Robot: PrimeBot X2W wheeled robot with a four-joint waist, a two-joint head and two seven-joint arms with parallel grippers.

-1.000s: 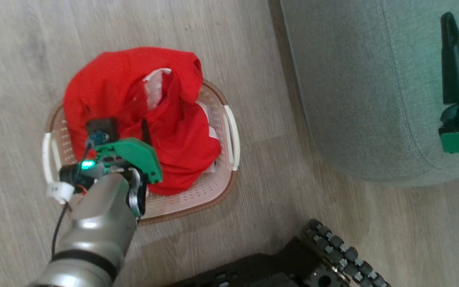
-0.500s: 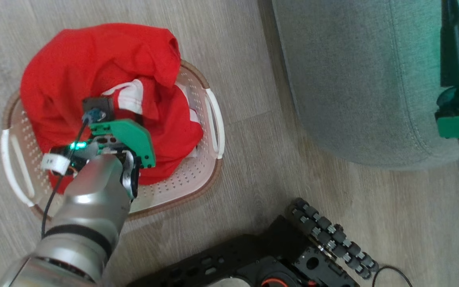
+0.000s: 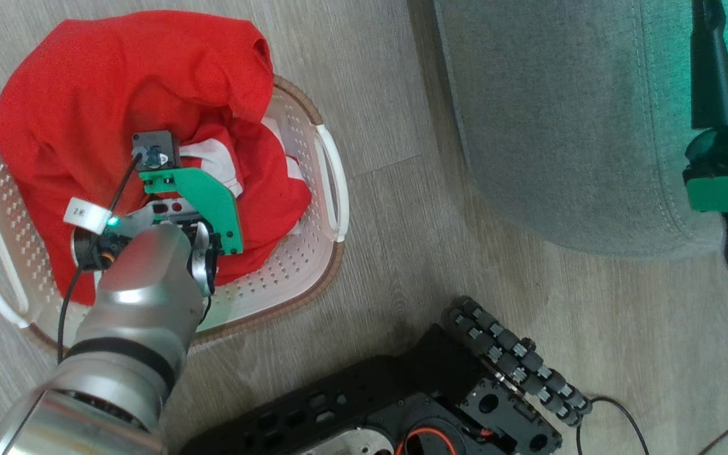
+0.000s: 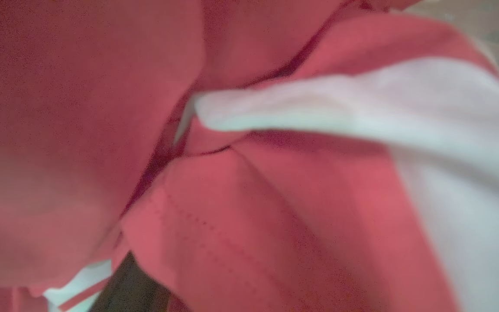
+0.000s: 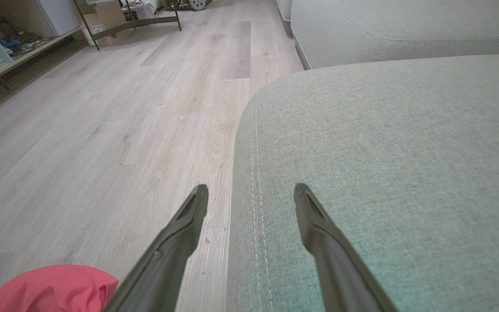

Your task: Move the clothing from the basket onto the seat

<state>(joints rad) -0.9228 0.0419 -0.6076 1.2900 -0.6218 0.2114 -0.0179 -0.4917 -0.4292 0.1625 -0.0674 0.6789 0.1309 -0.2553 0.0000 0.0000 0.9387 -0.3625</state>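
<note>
**Left claw sunk in the red heap in the basket; nothing on the seat yet**

We see the bright red, white-trimmed fabric clothing [image 3: 117,82] heaped in the small oval cream perforated plastic basket [image 3: 304,278] and spilling over its far rim. It lies directly under our left claw [image 3: 187,202], which is buried in folds at the basket's middle. Its jaws stand wide; whether cloth lies between them we cannot tell. The heap runs handle to handle. The large grey-green fabric seat [image 3: 560,126] lies right of the basket, and over it our right claw [image 5: 249,190] hangs spread and empty. We judge the left arm far nearer for the pinch.
</note>
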